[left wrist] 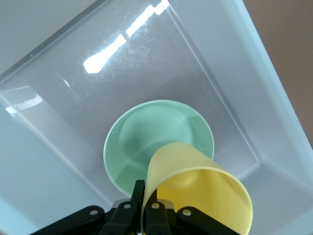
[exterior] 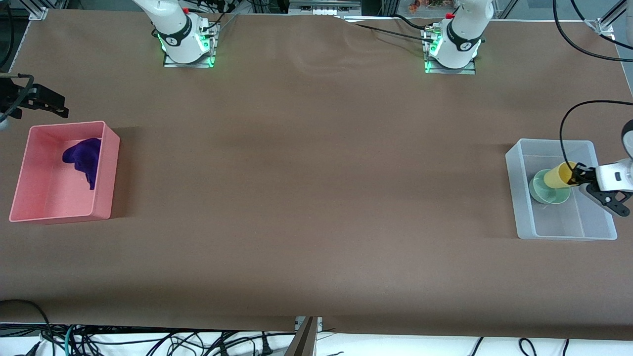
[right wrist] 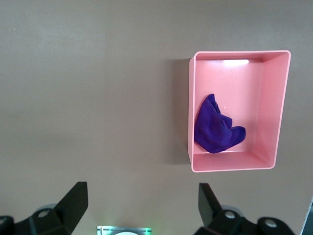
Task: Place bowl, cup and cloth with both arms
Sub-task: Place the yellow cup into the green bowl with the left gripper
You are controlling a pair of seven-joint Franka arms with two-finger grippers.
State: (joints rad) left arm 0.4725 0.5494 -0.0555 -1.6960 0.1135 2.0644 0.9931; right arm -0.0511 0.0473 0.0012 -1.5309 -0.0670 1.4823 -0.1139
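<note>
The pale green bowl sits in a clear plastic bin at the left arm's end of the table. My left gripper is shut on the rim wall of the yellow cup and holds it tilted over the bowl. The left wrist view shows the gripper, the cup and the bowl below it. The purple cloth lies in a pink bin at the right arm's end. My right gripper is open and empty, up in the air beside the pink bin. Its wrist view shows the gripper, the cloth and the pink bin.
Both arm bases stand along the table's edge farthest from the front camera. Black cables run over the table corner near the left arm's base. A brown tabletop stretches between the two bins.
</note>
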